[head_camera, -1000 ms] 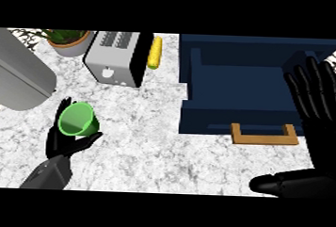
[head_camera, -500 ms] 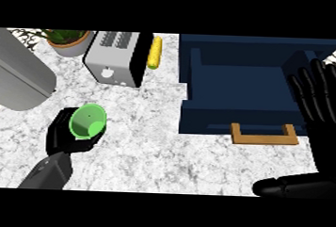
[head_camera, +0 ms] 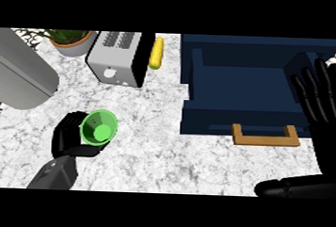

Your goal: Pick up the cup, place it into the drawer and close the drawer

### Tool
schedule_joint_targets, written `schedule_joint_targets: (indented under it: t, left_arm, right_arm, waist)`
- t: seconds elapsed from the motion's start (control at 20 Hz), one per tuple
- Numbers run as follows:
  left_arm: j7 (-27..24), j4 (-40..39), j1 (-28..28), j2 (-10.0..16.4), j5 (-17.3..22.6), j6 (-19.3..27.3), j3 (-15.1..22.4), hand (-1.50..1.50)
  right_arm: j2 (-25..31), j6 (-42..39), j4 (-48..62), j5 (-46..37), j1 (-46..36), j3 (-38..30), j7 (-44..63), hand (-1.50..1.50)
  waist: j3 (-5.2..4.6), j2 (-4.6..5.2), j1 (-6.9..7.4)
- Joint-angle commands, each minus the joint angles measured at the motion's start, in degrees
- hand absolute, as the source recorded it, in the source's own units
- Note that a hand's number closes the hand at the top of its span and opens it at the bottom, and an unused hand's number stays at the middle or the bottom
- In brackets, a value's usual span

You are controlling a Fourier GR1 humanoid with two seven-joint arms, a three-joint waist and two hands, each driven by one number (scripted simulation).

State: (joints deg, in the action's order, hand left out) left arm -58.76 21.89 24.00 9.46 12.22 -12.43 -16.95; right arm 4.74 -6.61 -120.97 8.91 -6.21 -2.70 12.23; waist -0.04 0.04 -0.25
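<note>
Mottled white-and-grey stone counter [head_camera: 162, 155] carries an open navy-blue box drawer [head_camera: 219, 122] with a tan wooden handle [head_camera: 265, 136] at the right. Well apart to its left, the black left hand [head_camera: 64, 141] curls round a small round green cup [head_camera: 98, 127], its mouth facing the view. The black right hand [head_camera: 327, 109] rests at the drawer's right edge, fingers straight and spread. A silver toaster [head_camera: 120, 57] stands farther back.

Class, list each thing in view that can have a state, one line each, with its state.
drawer: open, nothing in it
cup: empty, mouth towards the view, in the left hand
left hand: shut on the cup
right hand: open, fingers straight, at the view's right edge
</note>
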Motion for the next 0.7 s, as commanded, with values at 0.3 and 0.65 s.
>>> schedule_joint_targets:
  t: [0.3,0.65]
  left_arm:
    - [4.64,18.54,-2.02,-1.3,0.72,-6.79,5.72,1.5]
    - [21.92,42.43,-5.13,-6.19,2.58,-1.47,12.32,1.5]
  right_arm:
    - [0.35,1.68,-4.71,0.84,0.73,-0.77,4.61,-1.5]
    - [-0.59,-1.0,-2.0,-0.64,5.82,0.69,-1.35,-1.5]
  waist:
    - [0.1,-0.56,0.7]
    - [0.19,-0.79,1.29]
